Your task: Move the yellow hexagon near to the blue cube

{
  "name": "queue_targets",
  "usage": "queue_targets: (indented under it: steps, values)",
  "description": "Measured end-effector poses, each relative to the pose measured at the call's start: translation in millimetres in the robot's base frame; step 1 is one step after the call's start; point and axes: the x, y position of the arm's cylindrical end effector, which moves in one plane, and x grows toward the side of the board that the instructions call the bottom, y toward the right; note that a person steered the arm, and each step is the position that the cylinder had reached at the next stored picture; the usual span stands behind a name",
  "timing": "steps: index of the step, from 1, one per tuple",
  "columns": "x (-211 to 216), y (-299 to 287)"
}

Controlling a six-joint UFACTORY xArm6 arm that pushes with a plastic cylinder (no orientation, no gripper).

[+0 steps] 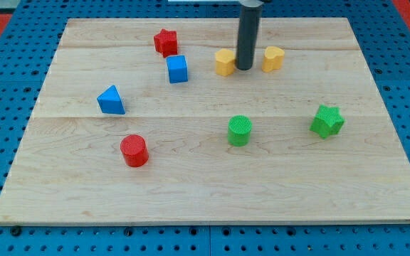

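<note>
camera view: my tip [244, 68] stands on the pale wooden board [212, 192] between two yellow plastic blocks. the rod has no claw, so nothing is grasped. the small yellow heart [273, 58] is just right of the tip, the yellow hexagon [224, 62] touching on its left. the blue cube [177, 69] sits further left, near a red star [166, 42].

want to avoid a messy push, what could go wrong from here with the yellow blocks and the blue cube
1. My tip sits between two yellow blocks. Their shapes are hard to tell apart, so I might push the wrong one: the left yellow block or the right yellow block.
2. A push toward the view's left may drive the left block into the blue cube and shove it away.
3. The red star sits close above the cube and could get bumped.
</note>
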Motion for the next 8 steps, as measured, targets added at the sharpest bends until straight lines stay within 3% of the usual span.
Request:
queue_targets:
  steps: [2,3,6,7,8]
  values:
    - [-6,17]
    - [-38,25]
    - [-4,-22]
    - [-19,-12]
    - [-76,-7]
